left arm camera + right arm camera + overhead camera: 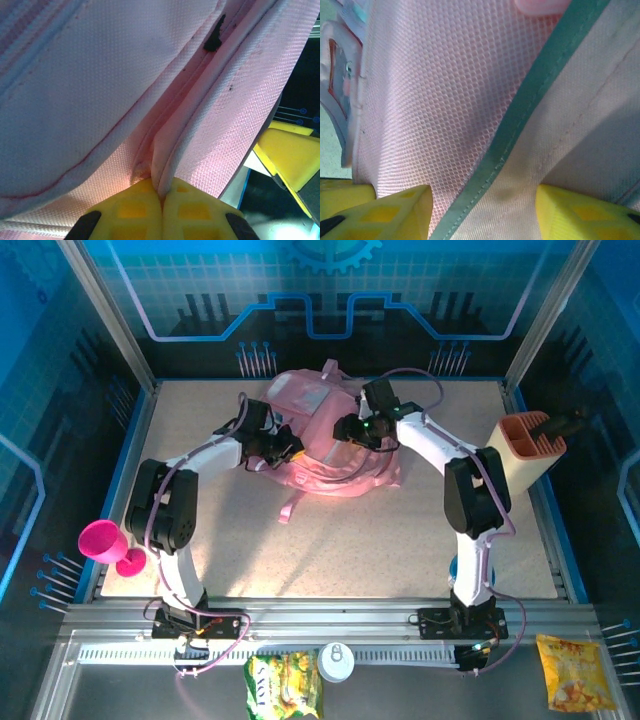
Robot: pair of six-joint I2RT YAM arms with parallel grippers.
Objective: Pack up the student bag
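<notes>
The student bag [335,472], a soft pink backpack, lies at the middle back of the table with a strap trailing toward the front. My left gripper [288,451] is at its left side. In the left wrist view the left gripper [162,192] is shut on a piped fold of the student bag [100,75]. My right gripper [351,430] is over the bag's upper right part. In the right wrist view the right gripper [484,200] stands open, its yellow fingers [405,210] apart, with pink mesh [445,100] and a teal-edged panel between them.
A beige-and-orange pen holder [527,448] leans at the right edge of the table. A pink goblet [106,545] stands at the left edge. On the front rail lie a green-yellow snack pack [283,686], a white can [336,662] and a yellow packet [573,672].
</notes>
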